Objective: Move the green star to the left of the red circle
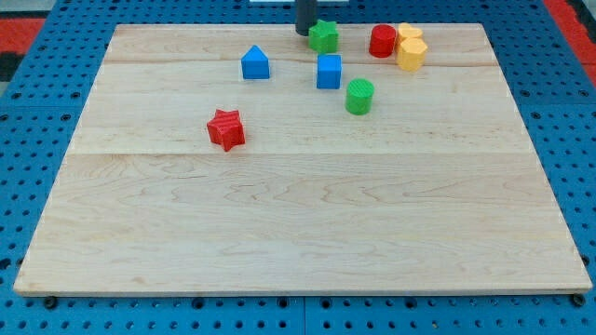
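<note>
The green star [324, 36] lies near the view's top edge of the wooden board [298, 214], to the left of the red circle [382, 41] with a gap between them. My tip [303, 33] stands right at the star's left side, touching or almost touching it. The rod rises out of the view's top.
Two yellow blocks [410, 48] sit against the red circle's right side. A blue cube [329, 71] lies just below the green star, a green cylinder [359, 97] below and right of it. A blue house-shaped block [255, 63] and a red star [225, 129] lie further left.
</note>
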Robot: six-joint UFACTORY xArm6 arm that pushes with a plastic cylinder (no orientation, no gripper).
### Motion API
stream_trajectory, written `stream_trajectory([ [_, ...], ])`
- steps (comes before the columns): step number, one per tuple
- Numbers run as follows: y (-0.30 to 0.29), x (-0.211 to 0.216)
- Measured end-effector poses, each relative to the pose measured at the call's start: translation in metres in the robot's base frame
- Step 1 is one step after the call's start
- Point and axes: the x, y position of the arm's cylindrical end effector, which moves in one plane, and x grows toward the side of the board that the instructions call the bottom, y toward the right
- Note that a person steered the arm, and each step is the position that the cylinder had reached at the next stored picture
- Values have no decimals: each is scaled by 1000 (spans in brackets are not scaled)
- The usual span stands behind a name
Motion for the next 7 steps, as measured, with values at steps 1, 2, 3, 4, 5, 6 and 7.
stream_trajectory([
  [1, -19, 5],
  [2, 0, 38],
  [3, -7, 44],
  [4, -96, 18],
  [5, -175, 8],
  [6, -176, 50],
  [7, -142, 64],
])
